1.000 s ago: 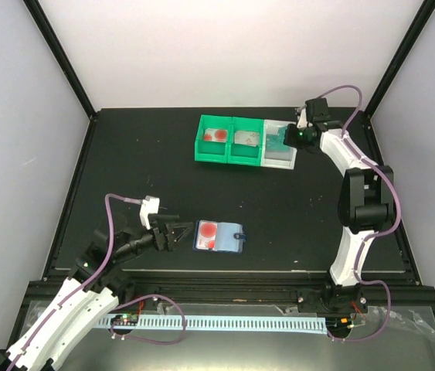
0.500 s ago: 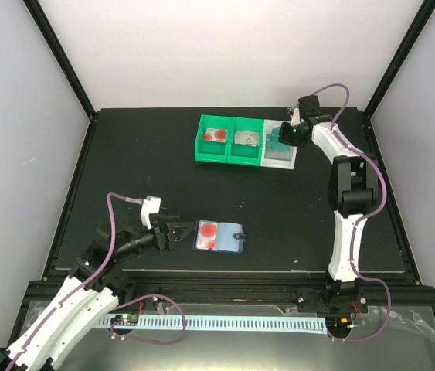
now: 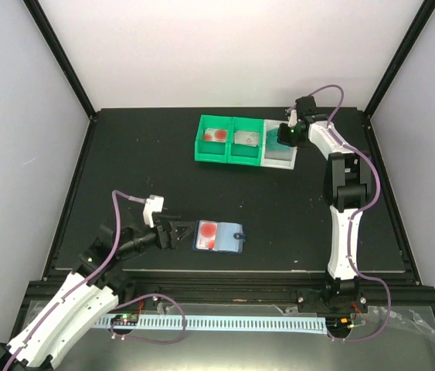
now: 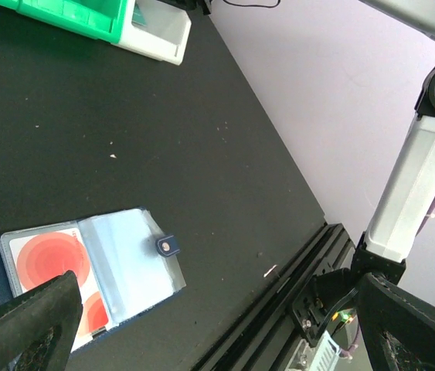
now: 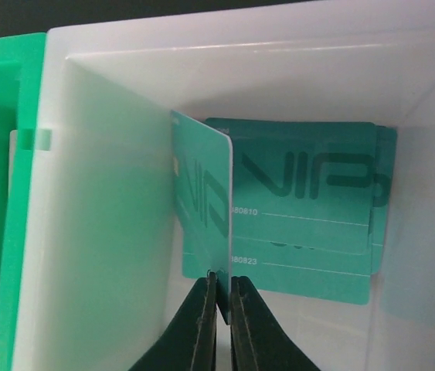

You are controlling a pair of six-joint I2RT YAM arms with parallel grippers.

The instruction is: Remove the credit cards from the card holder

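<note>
The card holder (image 3: 219, 236) lies open on the black table, a navy wallet with pale blue pockets (image 4: 128, 255). A white credit card with red circles (image 4: 51, 259) sits in its left pocket (image 3: 208, 229). My left gripper (image 3: 177, 234) stands open just left of the holder, nothing between its fingers (image 4: 217, 309). My right gripper (image 3: 283, 139) reaches down into the white tray (image 3: 280, 154). In the right wrist view it (image 5: 222, 297) is shut on the bottom edge of a teal credit card (image 5: 202, 209) held upright. Other teal cards (image 5: 302, 209) lie flat on the tray floor.
Two green trays (image 3: 229, 148) stand left of the white one, holding a red-circle card (image 3: 215, 134) and a greyish card (image 3: 246, 139). The white tray's left wall (image 5: 109, 193) is close beside the held card. The table's front rail (image 4: 294, 286) runs near the holder.
The right arm has swung left and lowered the teal card into the white tray. The left arm has shifted only slightly beside the holder.
</note>
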